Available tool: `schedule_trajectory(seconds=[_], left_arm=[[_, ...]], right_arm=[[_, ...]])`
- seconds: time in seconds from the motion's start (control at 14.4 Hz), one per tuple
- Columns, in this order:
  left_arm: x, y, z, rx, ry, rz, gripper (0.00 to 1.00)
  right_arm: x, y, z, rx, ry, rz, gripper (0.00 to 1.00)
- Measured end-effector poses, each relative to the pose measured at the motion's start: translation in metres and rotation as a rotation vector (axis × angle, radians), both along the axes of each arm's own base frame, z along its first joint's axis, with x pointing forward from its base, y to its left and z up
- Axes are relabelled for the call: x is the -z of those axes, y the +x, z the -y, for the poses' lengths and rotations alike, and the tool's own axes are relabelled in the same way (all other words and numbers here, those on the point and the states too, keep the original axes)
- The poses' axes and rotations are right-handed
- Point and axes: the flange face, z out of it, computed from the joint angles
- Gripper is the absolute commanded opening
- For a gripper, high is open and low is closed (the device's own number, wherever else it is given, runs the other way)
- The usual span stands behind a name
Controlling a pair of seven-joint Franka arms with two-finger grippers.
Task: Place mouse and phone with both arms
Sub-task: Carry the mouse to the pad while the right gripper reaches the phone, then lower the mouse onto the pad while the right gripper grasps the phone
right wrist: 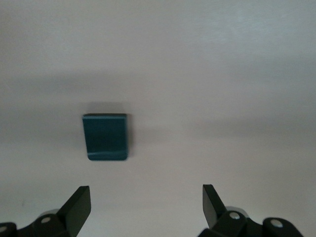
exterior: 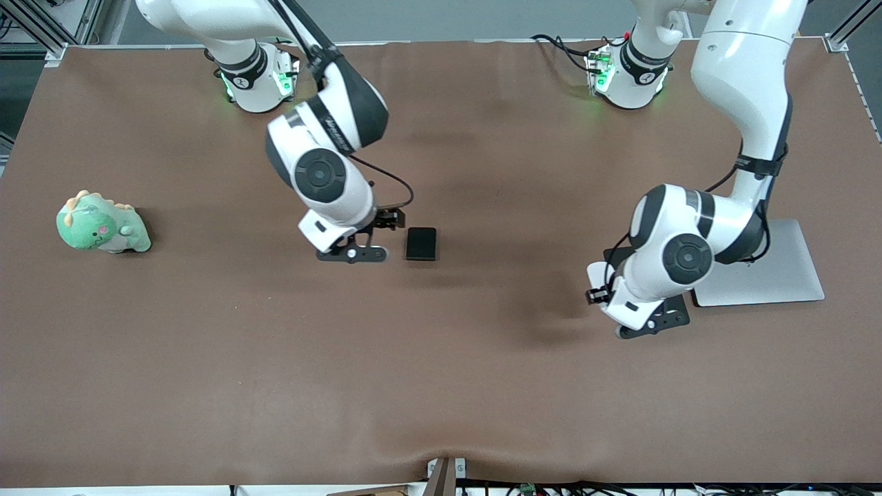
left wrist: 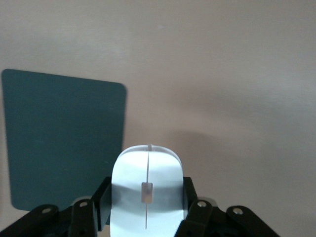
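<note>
The left hand (left wrist: 147, 210) is seen in the left wrist view to be closed on the mouse (left wrist: 146, 190), whose white oval body with its thin grey line is pinched between the two fingers (left wrist: 101, 202); in the front view the mouse is partly shown beside the left arm's wrist, at the left hand's fingers, over the mouse pad. The mouse pad (left wrist: 61, 140) is shown in the left wrist view as a large dark sheet with rounded corners, its edge lying just beside the mouse; in the front view only a small dark part (exterior: 615, 256) of it is exposed, the rest being covered by the arm. A grey laptop (exterior: 765, 265) lies closed on the counter (exterior: 441, 386) just beside the pad, toward the left arm's end.

The phone (exterior: 421, 243) lies flat on the counter near its middle; the right hand (exterior: 351, 253) is held just beside it, toward the right arm's end; in the right wrist view the fingers (right wrist: 76, 205) are spread wide, holding nothing, and the phone (right wrist: 105, 137) is seen apart from them. A green plush dinosaur (exterior: 102, 225) sits near the counter edge at the right arm's end, well apart from the phone; bare counter is open nearer the front camera.
</note>
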Motion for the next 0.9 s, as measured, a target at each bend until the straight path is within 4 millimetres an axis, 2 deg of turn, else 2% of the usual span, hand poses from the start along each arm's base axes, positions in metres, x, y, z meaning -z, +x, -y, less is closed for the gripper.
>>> schedule_trajectory(seconds=[0.28, 0.55, 0.76, 0.9], left_arm=[[0.015, -0.003, -0.033, 0.034, 0.041, -0.028, 0.54], [0.036, -0.009, -0.081, 0.073, 0.03, -0.056, 0.55], [0.057, -0.018, -0.097, 0.105, 0.013, -0.02, 0.56], [0.064, -0.02, -0.105, 0.119, 0.006, -0.008, 0.58]], right_arm=[[0.045, -0.007, -0.024, 0.048, 0.029, -0.028, 1.0], [0.086, -0.007, -0.038, 0.069, 0.061, -0.007, 1.0], [0.112, -0.01, -0.042, 0.069, 0.055, -0.006, 1.0], [0.122, -0.009, -0.042, 0.073, 0.053, -0.004, 1.0]])
